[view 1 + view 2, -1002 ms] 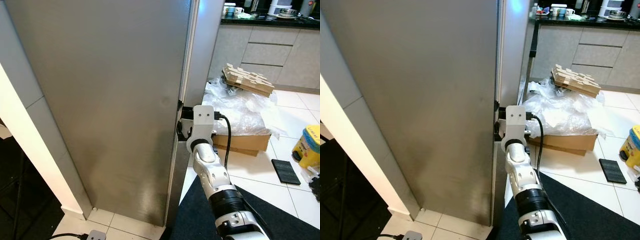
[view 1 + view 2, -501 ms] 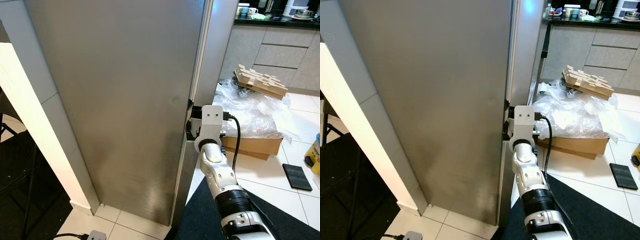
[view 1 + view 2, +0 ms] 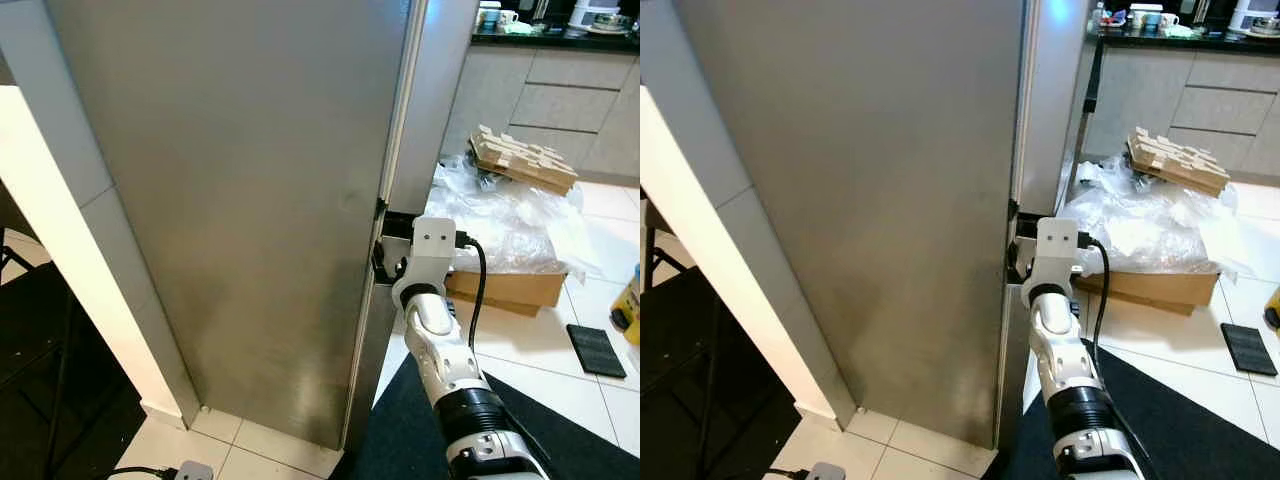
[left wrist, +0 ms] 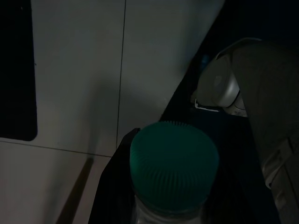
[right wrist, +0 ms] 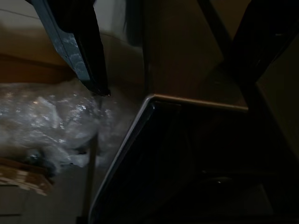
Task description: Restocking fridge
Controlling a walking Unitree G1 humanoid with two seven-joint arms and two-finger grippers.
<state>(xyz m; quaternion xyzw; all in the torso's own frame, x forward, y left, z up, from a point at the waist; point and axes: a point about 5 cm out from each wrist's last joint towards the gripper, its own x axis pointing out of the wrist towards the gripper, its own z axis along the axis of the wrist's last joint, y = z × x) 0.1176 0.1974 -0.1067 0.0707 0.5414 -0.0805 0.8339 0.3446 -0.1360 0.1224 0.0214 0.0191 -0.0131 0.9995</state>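
Observation:
The tall steel fridge (image 3: 250, 200) stands close in front of me, its doors closed. My right gripper (image 3: 385, 262) reaches to the fridge's right edge, at the gap between the upper and lower doors. In the right wrist view its black fingers (image 5: 79, 42) are spread open with the corner of a door (image 5: 154, 100) between them. In the dark left wrist view, a clear bottle with a green ribbed cap (image 4: 174, 163) sits in my left gripper (image 4: 174, 205), low over the floor tiles.
Right of the fridge, a cardboard box under crumpled plastic wrap (image 3: 500, 215) carries a stack of flattened cardboard pieces. A black pad (image 3: 595, 350) and a yellow container (image 3: 632, 300) lie on the tiles. A dark mat (image 3: 400, 430) lies underfoot; a white wall (image 3: 60, 230) stands left.
The camera swung slightly left, shifting the whole scene right. My right wrist has edged a little down and to the right along the fridge's edge. The doors look the same.

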